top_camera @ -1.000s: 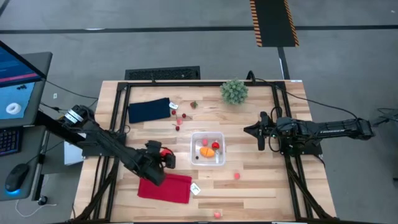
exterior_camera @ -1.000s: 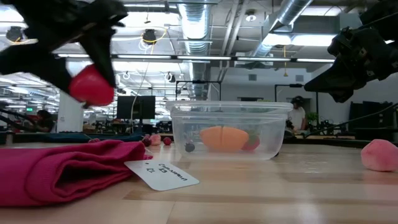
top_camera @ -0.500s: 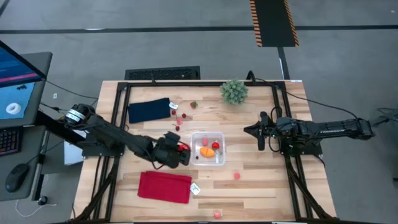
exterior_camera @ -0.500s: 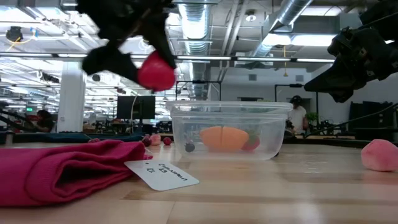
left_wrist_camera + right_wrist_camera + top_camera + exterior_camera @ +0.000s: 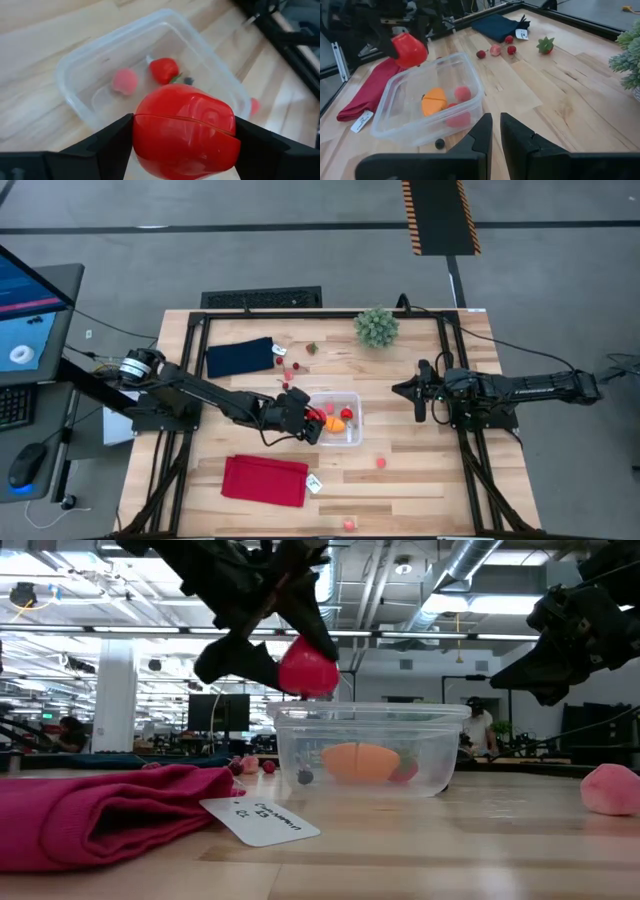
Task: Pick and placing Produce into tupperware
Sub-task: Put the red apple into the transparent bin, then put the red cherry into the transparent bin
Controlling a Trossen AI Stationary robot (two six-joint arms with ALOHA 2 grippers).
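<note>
On wooden table (image 5: pixel 420 460), clear tupperware (image 5: pixel 335 420)

Left gripper (image 5: pixel 312 420) hangs over the tupperware's (image 5: pixel 352 437) near rim, a round piece of produce (image 5: pixel 307 669) between its fingers. Directly beyond it, inside the tupperware, lie three more pieces (image 5: pixel 436 101). Behind the gripper on the table lies a folded cloth (image 5: pixel 265 480). Right gripper (image 5: pixel 416 393) waits well apart, across the tupperware.
</note>
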